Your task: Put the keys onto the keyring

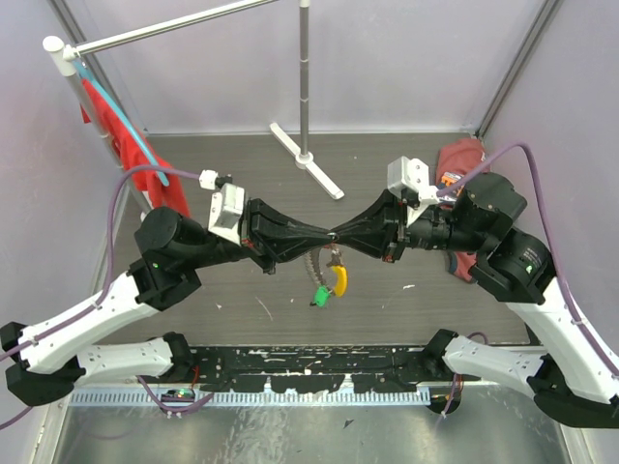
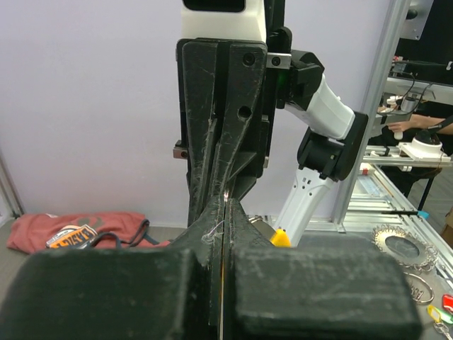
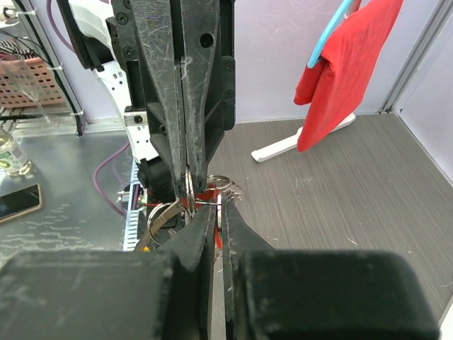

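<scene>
My two grippers meet tip to tip above the middle of the floor. My left gripper (image 1: 324, 233) is shut on the keyring's thin metal loop (image 3: 224, 184). The curved yellow tag (image 1: 338, 280) and the small green tag (image 1: 317, 296) hang below the fingertips. The yellow tag also shows in the left wrist view (image 2: 281, 239), beside the left gripper (image 2: 226, 207). My right gripper (image 1: 345, 235) is shut on the red key (image 3: 218, 241); thin silver metal shows between the jaws of the right gripper (image 3: 216, 212), touching the loop. The blue key is out of view.
A red cloth (image 1: 126, 135) hangs on a rack at the back left. A white stand foot (image 1: 308, 159) lies at the back centre. A crumpled reddish cloth (image 1: 462, 159) lies at the back right. Purple walls close in both sides.
</scene>
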You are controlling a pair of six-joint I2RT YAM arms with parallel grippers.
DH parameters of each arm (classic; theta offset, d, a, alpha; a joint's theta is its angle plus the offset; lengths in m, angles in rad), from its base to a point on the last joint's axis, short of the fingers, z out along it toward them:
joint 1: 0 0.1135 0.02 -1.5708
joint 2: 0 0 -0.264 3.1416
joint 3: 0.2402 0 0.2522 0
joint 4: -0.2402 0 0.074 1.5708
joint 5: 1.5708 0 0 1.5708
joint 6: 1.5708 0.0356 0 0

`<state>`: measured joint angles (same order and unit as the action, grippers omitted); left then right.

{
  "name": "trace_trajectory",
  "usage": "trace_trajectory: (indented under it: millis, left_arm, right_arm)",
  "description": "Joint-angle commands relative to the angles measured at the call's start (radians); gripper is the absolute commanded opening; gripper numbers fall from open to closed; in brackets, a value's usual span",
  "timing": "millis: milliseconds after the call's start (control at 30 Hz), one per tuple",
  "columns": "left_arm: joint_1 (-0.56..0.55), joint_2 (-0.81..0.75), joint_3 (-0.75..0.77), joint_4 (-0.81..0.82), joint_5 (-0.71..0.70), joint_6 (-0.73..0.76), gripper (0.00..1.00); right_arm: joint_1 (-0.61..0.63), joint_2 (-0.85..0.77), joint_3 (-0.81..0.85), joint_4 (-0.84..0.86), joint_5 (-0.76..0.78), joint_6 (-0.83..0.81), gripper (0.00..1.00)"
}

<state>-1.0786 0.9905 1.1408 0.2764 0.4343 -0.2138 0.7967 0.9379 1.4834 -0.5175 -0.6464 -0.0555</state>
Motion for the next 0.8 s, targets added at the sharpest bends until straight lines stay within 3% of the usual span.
trace_trajectory:
  millis: [0, 467, 767]
  left_arm:
    - [0.0, 0.002, 0.045, -0.013, 0.023, 0.017, 0.0]
    - [-0.001, 0.003, 0.075, -0.086, 0.014, 0.067, 0.0]
    - [0.0, 0.011, 0.133, -0.218, 0.017, 0.136, 0.0]
  right_arm:
    - [0.005, 0.013, 0.046, -0.01, 0.008, -0.014, 0.08]
    - [0.005, -0.025, 0.048, -0.018, 0.05, -0.039, 0.04]
    - [0.005, -0.019, 0.061, -0.055, 0.073, -0.058, 0.04]
